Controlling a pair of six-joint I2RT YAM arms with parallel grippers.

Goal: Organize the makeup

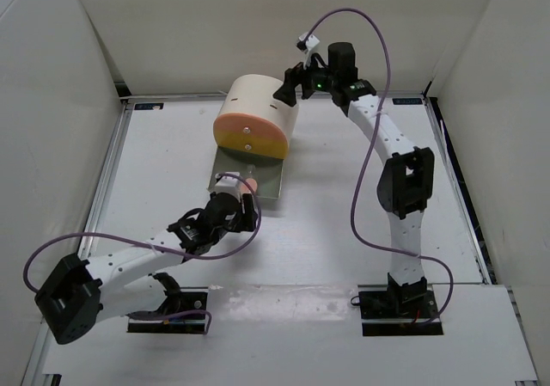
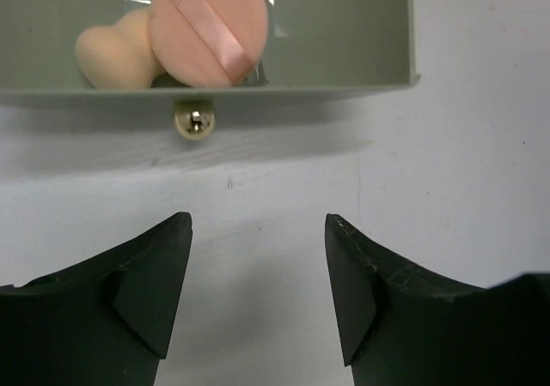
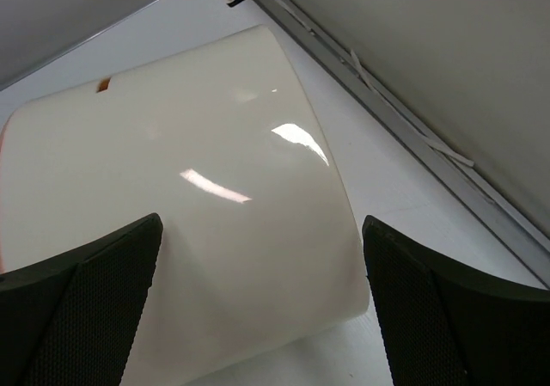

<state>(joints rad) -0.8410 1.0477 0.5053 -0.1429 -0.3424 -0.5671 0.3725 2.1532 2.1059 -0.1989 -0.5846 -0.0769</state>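
Makeup lay in the upper left of the left wrist view: a flat round peach puff crossed by a satin ribbon, leaning on a matte, teardrop-shaped peach sponge. Both sat inside a grey-green drawer with thin, straight walls. A small shiny gold knob stuck out from its front wall.

Below the knob stretched bare, faintly scuffed white tabletop, open to the right edge of the frame.

The left end effector stood partly open low in that frame. Its dark wedge-shaped fingers were apart, with only tabletop between them. Puff and sponge lay beyond the tips, past the knob, untouched.

In the top view the drawer stood drawn out below a cream box with an orange-yellow face. The box's glossy curved shell filled the right wrist view. There the right end effector was spread wide and gripped nothing, its mesh-textured pads at either lower corner over the shell. Whether they touched it could not be told.
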